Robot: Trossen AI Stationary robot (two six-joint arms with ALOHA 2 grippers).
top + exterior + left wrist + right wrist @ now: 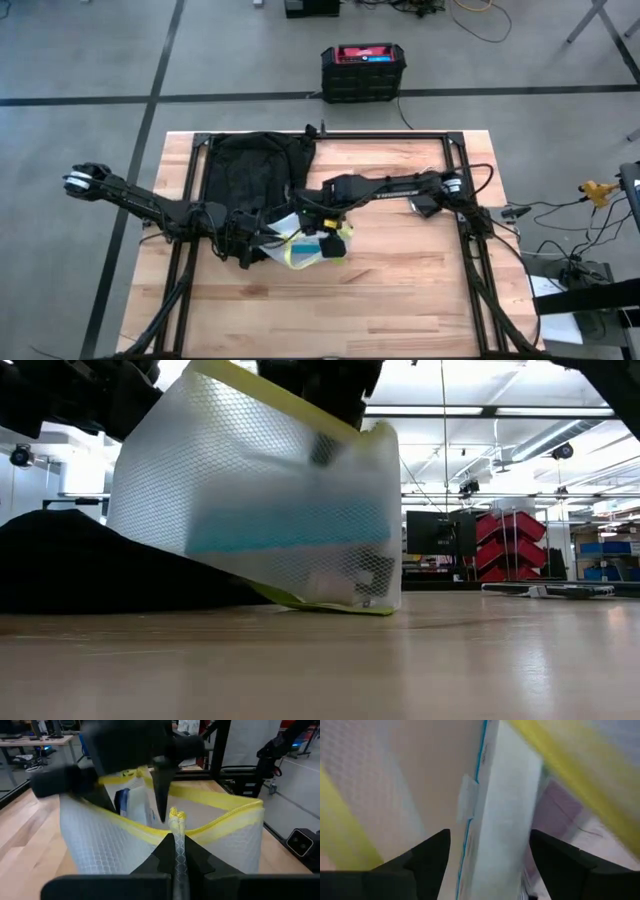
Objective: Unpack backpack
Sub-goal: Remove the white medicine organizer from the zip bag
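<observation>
Backpack (pixel 250 170) lies flat on the counter (pixel 400 290); beside it the left claw (pixel 176 851) pinches a mesh pouch's (pixel 260 510) yellow rim. The right claw (pixel 487 851) reaches inside, spread around a white box (pixel 502 820). Close squarely on it and lift slowly. Other contents are hard to make out.

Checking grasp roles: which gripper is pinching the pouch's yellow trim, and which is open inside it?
The left gripper is shut on the mesh pouch's yellow trim; the right gripper is open, reaching inside toward a white box.
</observation>
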